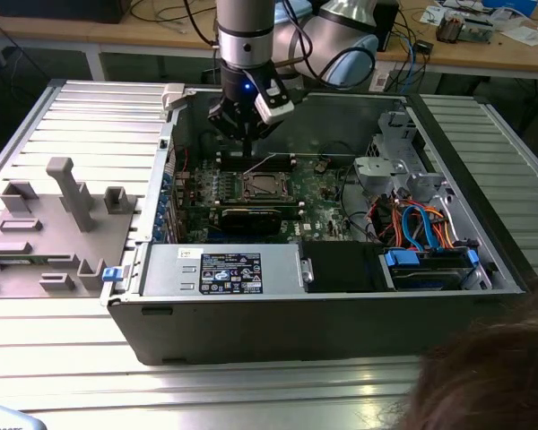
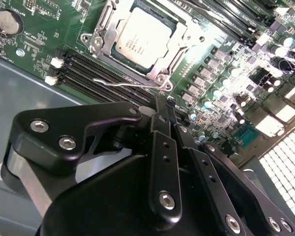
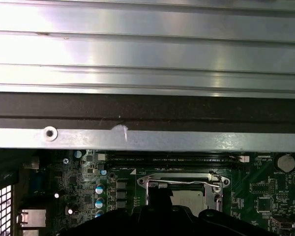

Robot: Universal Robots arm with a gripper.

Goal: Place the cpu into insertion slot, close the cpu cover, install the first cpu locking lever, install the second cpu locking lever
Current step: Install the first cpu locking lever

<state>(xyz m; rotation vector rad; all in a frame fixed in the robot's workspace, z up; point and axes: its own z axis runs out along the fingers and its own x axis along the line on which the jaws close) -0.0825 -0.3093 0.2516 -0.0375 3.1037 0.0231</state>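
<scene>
Grey steel makes up the open case (image 1: 251, 336) lying on its side on the ribbed metal table (image 1: 251, 394), with dark hair (image 1: 493, 376) nearest the camera in the exterior view. Just inside the near wall sits the power supply (image 1: 224, 269) with its label, and toward the exterior view's right a drive bay (image 1: 430, 269) with blue and orange cables (image 1: 421, 224). Beyond them lies the green board (image 1: 318, 193). At its middle is the slot (image 1: 264, 186), and in it the cpu (image 2: 142, 39) lies flat, its silver top showing through the cut-out of the cover (image 2: 184, 42), which is folded down over it. A thin wire lever (image 2: 132, 84) runs along one edge of the socket, between it and the long memory slots (image 2: 88, 69); it appears to sit free of its catch, though I cannot tell for sure. A coin cell (image 2: 7, 22) sits at the board's corner.

Above the slot's far edge hangs the gripper (image 1: 248, 134), clear of the board. In the second wrist view its black fingers (image 2: 162, 147) lie close together with nothing seen between them; the jaws are closed. Outside the case, on the exterior view's left, a grey fixture tray (image 1: 45, 224) rests on the table. Farthest back stand wooden benches (image 1: 484, 49).
</scene>
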